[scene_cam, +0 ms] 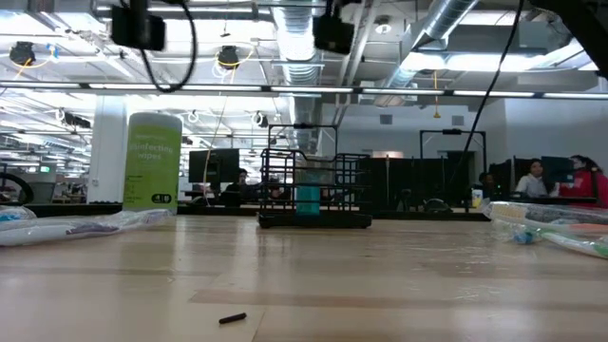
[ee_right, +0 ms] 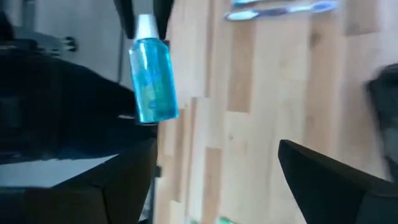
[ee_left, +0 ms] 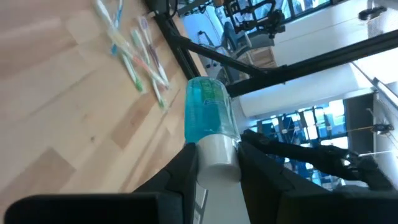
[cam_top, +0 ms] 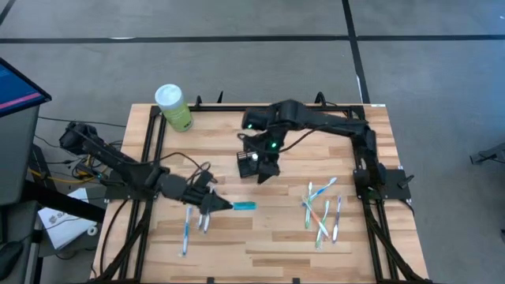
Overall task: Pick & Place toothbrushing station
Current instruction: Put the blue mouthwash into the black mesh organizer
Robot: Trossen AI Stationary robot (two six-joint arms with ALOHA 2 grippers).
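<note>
The left gripper [cam_top: 219, 204] is hanging above the front-left part of the table [cam_top: 268, 244], its fingers [ee_left: 186, 171] closing on the white cap end of a blue bottle [cam_top: 244, 206]; the bottle is lying level in the grip, pointing toward the table's middle. Three toothbrushes [cam_top: 188, 227] are lying on the wood just beside and in front of this gripper, toward the front-left edge. A small dark object [scene_cam: 233, 319] is resting near the front edge in the low view.

The right gripper [cam_top: 260, 164] is hovering at the table's middle, close behind the bottle, with its jaws spread wide and nothing between them. A loose cluster of toothbrushes [cam_top: 323, 211] is occupying the front-right area, near the right edge. Bare wood is lying open between this cluster and the bottle.

The toothbrushing station [scene_cam: 313, 185] is standing upright toward the middle-rear of the table. The green canister [cam_top: 173, 106] is standing at the rear-left corner, well apart from it.
</note>
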